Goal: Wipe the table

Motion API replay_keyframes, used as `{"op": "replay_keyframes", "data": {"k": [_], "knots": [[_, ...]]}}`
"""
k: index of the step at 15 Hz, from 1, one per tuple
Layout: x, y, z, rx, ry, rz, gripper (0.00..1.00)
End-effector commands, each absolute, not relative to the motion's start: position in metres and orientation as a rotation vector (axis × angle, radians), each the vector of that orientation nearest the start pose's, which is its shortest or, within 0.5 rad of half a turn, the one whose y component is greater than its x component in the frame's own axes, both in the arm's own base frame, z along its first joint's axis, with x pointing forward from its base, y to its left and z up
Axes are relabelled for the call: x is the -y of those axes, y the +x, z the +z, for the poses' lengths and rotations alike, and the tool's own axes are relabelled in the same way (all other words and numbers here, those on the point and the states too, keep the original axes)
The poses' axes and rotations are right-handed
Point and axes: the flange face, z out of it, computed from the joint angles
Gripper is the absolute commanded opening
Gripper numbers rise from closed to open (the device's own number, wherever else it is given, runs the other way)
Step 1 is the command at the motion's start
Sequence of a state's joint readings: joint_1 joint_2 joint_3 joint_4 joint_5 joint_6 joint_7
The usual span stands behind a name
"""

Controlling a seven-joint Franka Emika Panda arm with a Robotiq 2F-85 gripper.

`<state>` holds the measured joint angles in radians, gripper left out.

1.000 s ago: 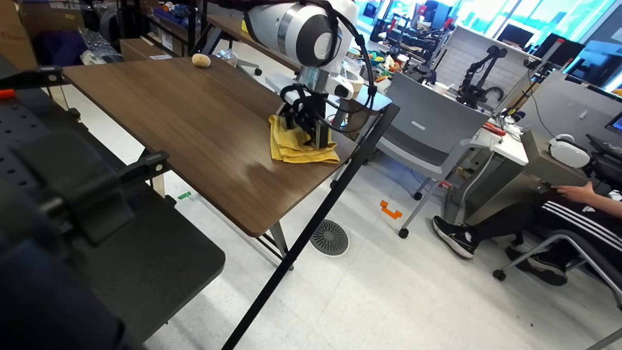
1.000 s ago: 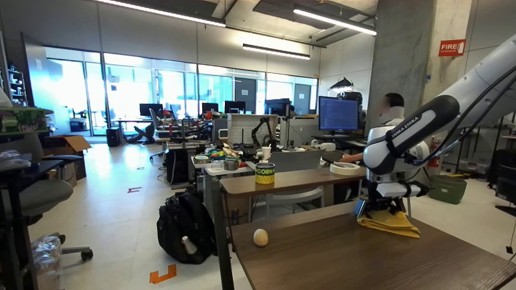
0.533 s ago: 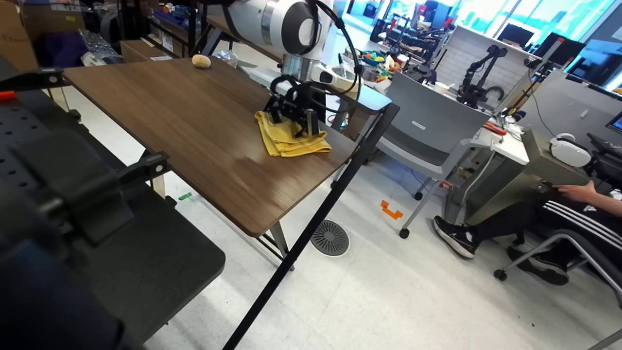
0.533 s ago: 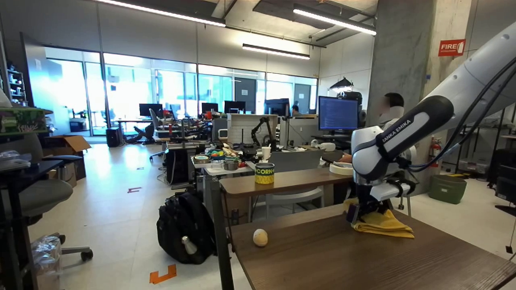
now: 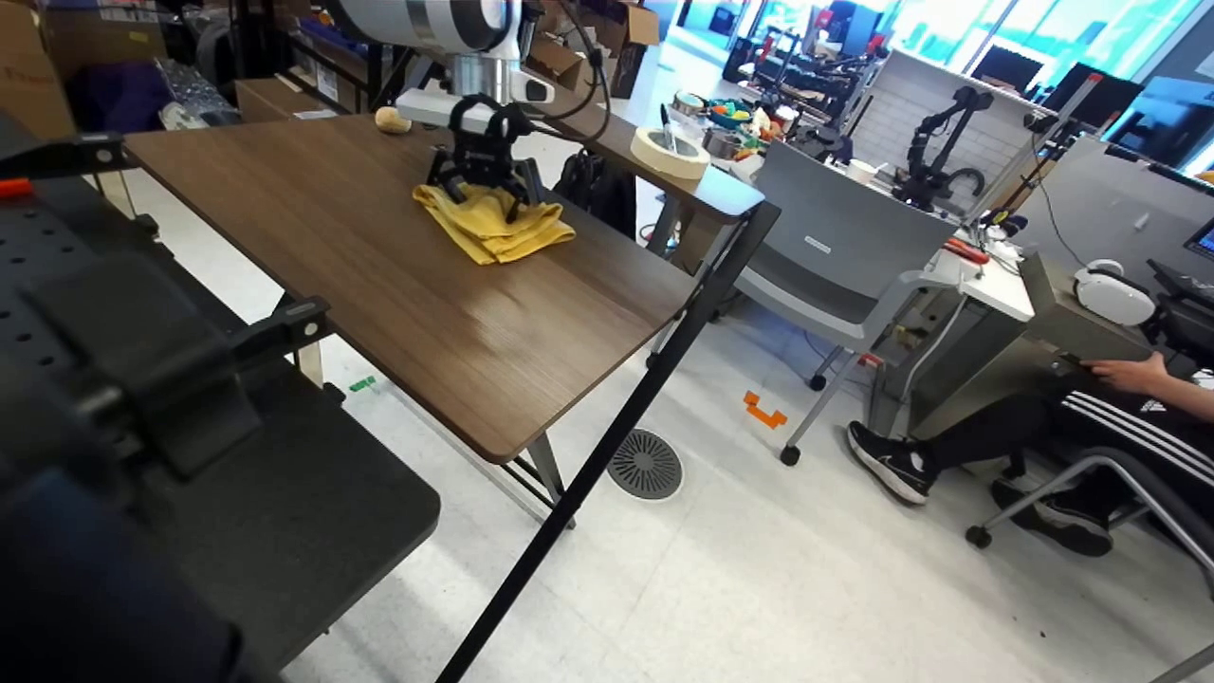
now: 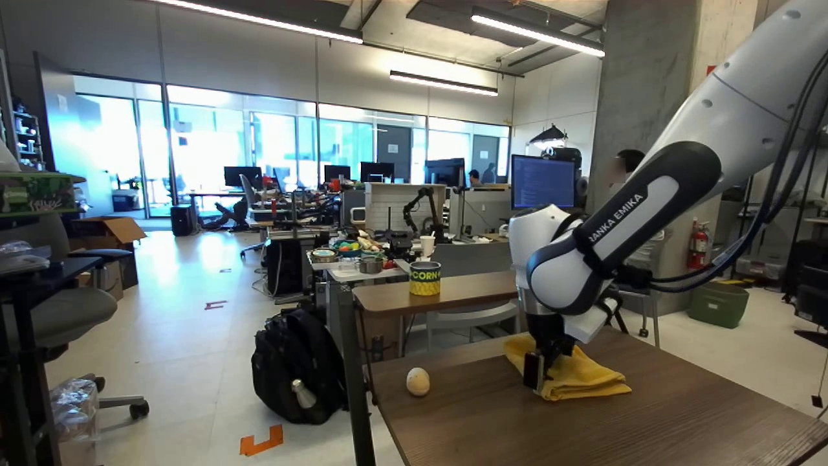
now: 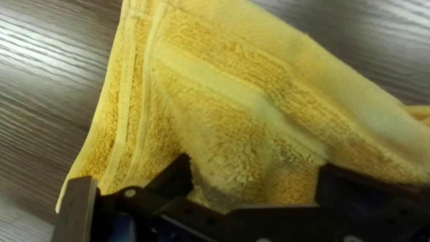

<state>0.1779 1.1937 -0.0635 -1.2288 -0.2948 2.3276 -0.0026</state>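
Note:
The table (image 5: 370,237) has a dark brown wood-grain top and shows in both exterior views. A folded yellow towel (image 6: 588,380) lies on it. Pointing down, my gripper (image 5: 486,194) presses onto the towel from above. In the wrist view the gripper (image 7: 254,171) has its fingers wide apart, and bunched towel (image 7: 231,134) bulges up in the gap between them. The fingertips touch or sink into the cloth; their very ends are hidden by it. Bare table top (image 7: 50,84) shows on both sides of the towel.
A pale egg-shaped object (image 6: 418,382) rests near the table's edge. Behind stands a narrow brown surface (image 6: 381,299) with a corn can (image 6: 424,279) and a tape roll (image 5: 670,154). A grey chair (image 5: 825,232) and a black backpack (image 6: 297,366) are beyond.
The gripper and the yellow towel have slid together across the table top, closer to the egg-shaped object. The fingers have stayed apart.

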Motion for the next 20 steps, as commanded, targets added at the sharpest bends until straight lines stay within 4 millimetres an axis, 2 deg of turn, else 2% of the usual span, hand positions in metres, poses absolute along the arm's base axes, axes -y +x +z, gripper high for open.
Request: {"op": "replay_keyframes", "data": {"k": [1,3,6,9,13,16,18,20], "knots": [[-0.142,0.655,-0.001,0.945,-3.241,0.191,1.0],[-0.149,0.64,0.003,1.07,-3.153,0.187,1.0],[-0.117,0.632,0.006,1.082,-3.046,0.238,1.0],[-0.064,0.63,0.001,0.955,-2.973,0.355,1.0],[0.027,0.638,-0.001,0.568,-3.046,0.367,1.0],[0.091,0.633,-0.007,0.326,-3.053,0.373,1.0],[0.12,0.627,-0.01,0.176,-3.041,0.4,1.0],[0.129,0.624,-0.011,0.142,-3.024,0.414,1.0]]}}
